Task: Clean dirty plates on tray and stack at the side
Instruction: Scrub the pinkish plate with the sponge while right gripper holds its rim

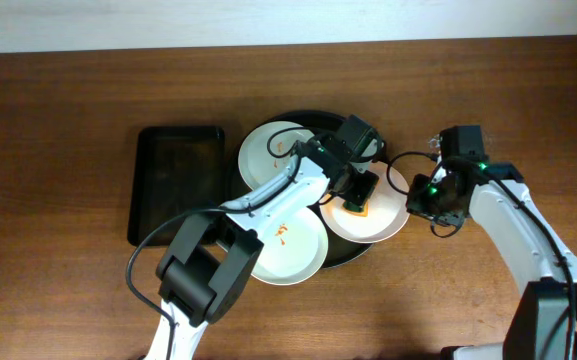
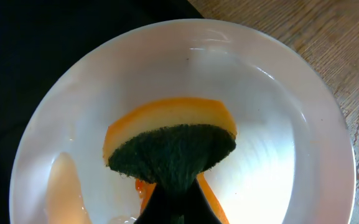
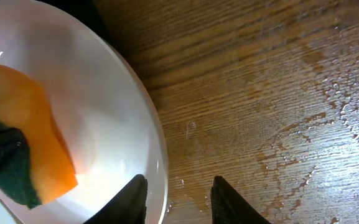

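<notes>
The round black tray (image 1: 308, 117) holds three white plates. The right plate (image 1: 383, 222) (image 2: 279, 124) (image 3: 92, 112) overhangs the tray's right side. My left gripper (image 1: 356, 188) (image 2: 176, 208) is shut on an orange sponge with a green scrub face (image 2: 173, 149) (image 3: 39, 155), pressed flat onto this plate. Orange smears show under the sponge. My right gripper (image 1: 420, 195) (image 3: 176, 200) is open astride the plate's right rim, one finger over the plate, the other over the table. The far-left plate (image 1: 268, 155) and the near plate (image 1: 293, 250) carry small orange-red smears.
A rectangular black tray (image 1: 176, 185) lies left of the round tray. The wooden table (image 3: 279, 93) right of the plate is wet with water drops and streaks. The left arm's cable (image 1: 168, 235) loops over the table's near left.
</notes>
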